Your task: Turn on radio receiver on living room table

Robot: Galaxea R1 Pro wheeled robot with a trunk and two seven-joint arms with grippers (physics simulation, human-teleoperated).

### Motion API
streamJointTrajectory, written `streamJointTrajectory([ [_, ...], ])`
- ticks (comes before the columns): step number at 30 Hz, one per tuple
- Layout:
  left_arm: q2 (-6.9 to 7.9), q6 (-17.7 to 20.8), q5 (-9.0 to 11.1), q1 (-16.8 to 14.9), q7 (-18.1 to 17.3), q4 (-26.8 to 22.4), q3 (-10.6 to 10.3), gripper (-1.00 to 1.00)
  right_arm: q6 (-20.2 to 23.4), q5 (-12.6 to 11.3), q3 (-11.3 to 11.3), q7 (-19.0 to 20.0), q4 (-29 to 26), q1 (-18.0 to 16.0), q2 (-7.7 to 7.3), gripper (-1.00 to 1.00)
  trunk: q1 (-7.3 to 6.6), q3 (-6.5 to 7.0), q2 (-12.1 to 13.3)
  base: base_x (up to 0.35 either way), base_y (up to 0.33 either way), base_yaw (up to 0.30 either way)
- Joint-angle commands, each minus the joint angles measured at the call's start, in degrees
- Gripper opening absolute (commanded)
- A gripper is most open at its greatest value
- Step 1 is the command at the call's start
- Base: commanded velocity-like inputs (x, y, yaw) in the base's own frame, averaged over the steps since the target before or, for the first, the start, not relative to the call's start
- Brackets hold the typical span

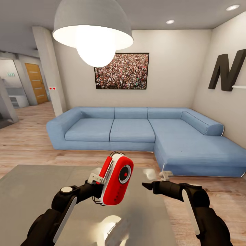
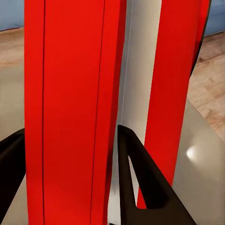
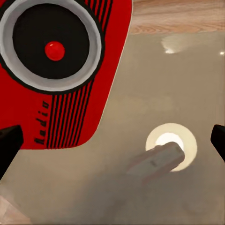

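The radio receiver (image 1: 116,180) hangs above the near middle of the bench (image 1: 30,194), clamped in the left gripper (image 1: 99,182), whose jaws close on its left side; in the left wrist view the dark fingers (image 2: 140,183) stand on either side of a red slab of the casing (image 2: 70,117). The radio is tilted, top leaning right, its round dial (image 1: 125,174) with a red centre facing the right gripper (image 1: 150,186). The right gripper hovers just right of the radio, apart from it; its jaws look spread, with dark tips (image 3: 9,143) at both edges of the right wrist view and nothing between them. The glossy benchtop mirrors the pendant lamp (image 1: 93,30). Beyond the bench's far edge, open wood floor (image 1: 27,136) leads to the blue sofa (image 1: 136,130). The arms are cut off at the near edge.
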Motion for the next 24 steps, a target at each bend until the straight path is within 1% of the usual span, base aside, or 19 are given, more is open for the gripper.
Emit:
streamJointTrajectory([
  [1,-0.01,0.0,0.4,0.0,0.0,0.0,0.0,-1.0,0.0,0.0,0.0,0.3,0.0,0.0,-0.01,1.0,0.0,0.0,0.0,0.0,0.0,0.0],
  [5,-0.02,0.0,0.4,0.0,0.0,0.0,0.0,-1.0,0.0,0.0,0.3,1.3,0.0,0.0,-0.04,1.0,0.0,0.0,0.0,0.0,0.0,0.0],
  [7,-0.02,0.0,0.4,0.0,0.0,0.0,0.0,-1.0,0.0,0.0,0.9,2.1,0.0,0.0,-0.05,1.0,0.0,0.0,0.0,0.0,0.0,0.0],
  [8,-0.02,0.0,0.4,0.0,0.0,0.4,0.0,-1.0,0.0,0.0,1.9,3.4,0.0,0.0,-0.07,1.0,0.0,0.0,0.0,0.0,0.0,0.0],
  [9,-0.01,-0.1,0.4,0.0,0.0,0.5,0.0,-1.0,0.0,0.0,2.0,3.6,0.0,0.0,-0.07,1.0,0.0,0.0,0.0,0.0,0.0,0.0],
  [13,-0.04,-1.9,0.4,0.0,0.0,1.4,0.0,-1.0,0.0,0.0,2.6,5.1,0.0,0.0,-0.25,1.0,0.0,0.0,0.0,0.0,0.0,0.0],
  [15,-0.04,-2.6,0.4,0.0,0.0,1.8,0.0,-1.0,0.0,0.0,3.6,6.4,0.0,0.0,-0.31,1.0,0.0,0.0,0.0,0.0,0.0,0.0],
  [16,-0.04,-3.1,0.4,0.0,0.0,2.3,0.0,-1.0,0.0,0.0,5.7,8.6,0.0,0.0,-0.5,1.0,0.0,0.0,0.0,0.0,0.0,0.0],
  [18,-0.04,-3.3,0.4,0.0,0.0,2.7,0.0,-1.0,0.0,0.0,6.4,9.5,0.0,0.0,-0.84,1.0,0.0,0.0,0.0,0.0,0.0,0.0],
  [19,-0.03,-3.5,0.4,0.0,0.0,3.1,0.0,-1.0,-0.1,0.0,6.9,10.2,0.0,0.0,-1.35,1.0,0.0,0.0,0.0,0.0,0.0,0.0],
  [21,0.01,-3.8,0.4,0.0,0.0,3.4,0.0,-1.0,-0.1,0.0,7.0,10.4,0.0,0.0,-1.46,1.0,0.0,0.0,0.0,0.0,0.0,0.0],
  [22,0.03,-4.7,0.4,0.0,0.0,4.2,0.0,-1.0,-0.1,0.0,7.0,10.7,0.0,0.0,-1.54,1.0,0.0,0.0,0.0,0.0,0.0,0.0],
  [24,0.04,-5.2,0.4,0.0,0.0,4.6,-0.1,-1.0,-0.1,0.0,7.0,10.8,0.0,0.0,-1.55,1.0,0.0,0.0,0.0,0.0,0.0,0.0],
])
